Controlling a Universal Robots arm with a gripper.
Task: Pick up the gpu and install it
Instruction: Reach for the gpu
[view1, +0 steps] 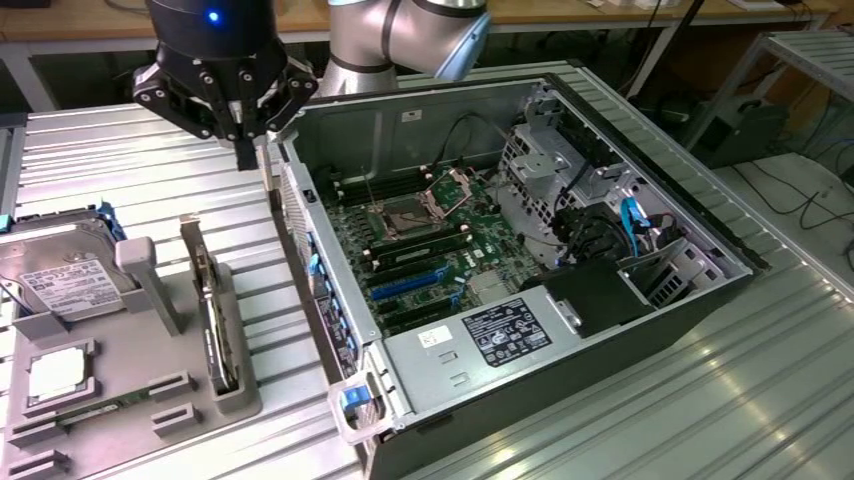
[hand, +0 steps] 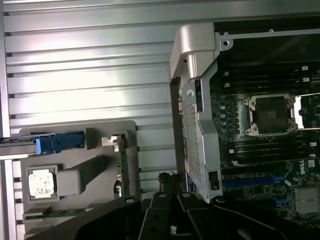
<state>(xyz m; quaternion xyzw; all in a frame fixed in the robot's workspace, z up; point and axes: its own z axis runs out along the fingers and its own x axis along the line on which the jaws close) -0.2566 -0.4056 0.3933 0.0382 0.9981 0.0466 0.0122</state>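
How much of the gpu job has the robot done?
Nothing looks done yet. The gpu stands on edge in its grey holder, untouched. The arm's jaws are shut on nothing, up in the air beside the open computer case. Picking the gpu up and fitting it in the case are both left.

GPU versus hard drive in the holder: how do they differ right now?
The gpu stands on edge in a slot, a thin profile; the hard drive lies label-up, broad and boxy. The gpu sits nearer the computer case; the hard drive is further toward the exterior view's left. Both rest in the grey holder; the shut gripper holds neither.
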